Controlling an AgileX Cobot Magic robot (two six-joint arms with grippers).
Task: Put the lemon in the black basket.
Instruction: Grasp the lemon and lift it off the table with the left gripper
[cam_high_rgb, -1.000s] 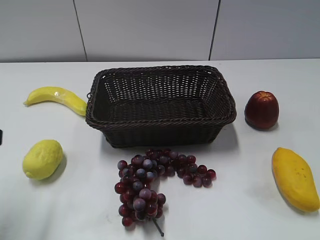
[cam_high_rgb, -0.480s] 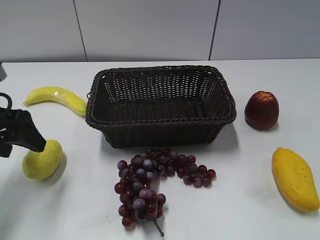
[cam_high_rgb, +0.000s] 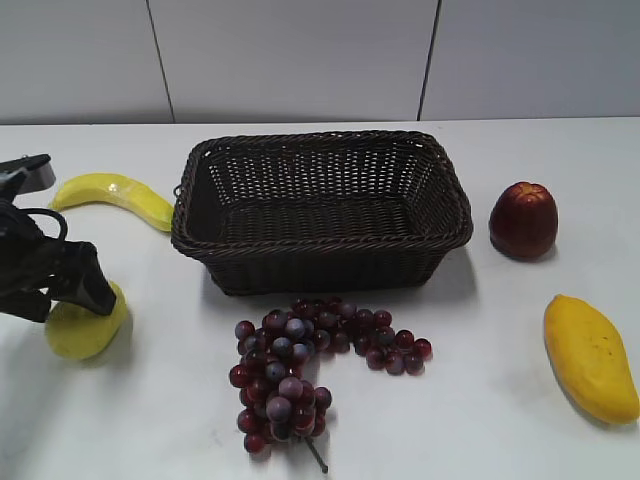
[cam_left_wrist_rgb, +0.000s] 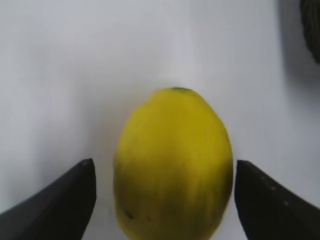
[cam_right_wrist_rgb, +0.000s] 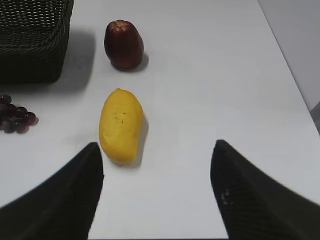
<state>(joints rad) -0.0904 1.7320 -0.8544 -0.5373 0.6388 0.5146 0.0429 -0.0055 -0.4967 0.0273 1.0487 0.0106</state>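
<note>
The lemon (cam_high_rgb: 88, 328) lies on the white table at the front left, partly covered by my left arm. In the left wrist view the lemon (cam_left_wrist_rgb: 172, 165) sits between the two dark fingers of my left gripper (cam_left_wrist_rgb: 164, 167), with a small gap on each side. The left gripper (cam_high_rgb: 72, 298) is open around it. The black basket (cam_high_rgb: 320, 243) stands empty at the table's middle, to the right of the lemon; a corner of it shows in the left wrist view (cam_left_wrist_rgb: 312, 25). My right gripper (cam_right_wrist_rgb: 157, 200) is open and empty above bare table.
A banana (cam_high_rgb: 115, 195) lies left of the basket. A bunch of red grapes (cam_high_rgb: 300, 365) lies in front of it. A dark red apple (cam_high_rgb: 523, 219) and a mango (cam_high_rgb: 590, 357) are at the right; both show in the right wrist view (cam_right_wrist_rgb: 123, 44), (cam_right_wrist_rgb: 121, 125).
My left arm came in from the left edge and moved right and down until its open fingers straddle the lemon. The lemon and the other things have not moved.
</note>
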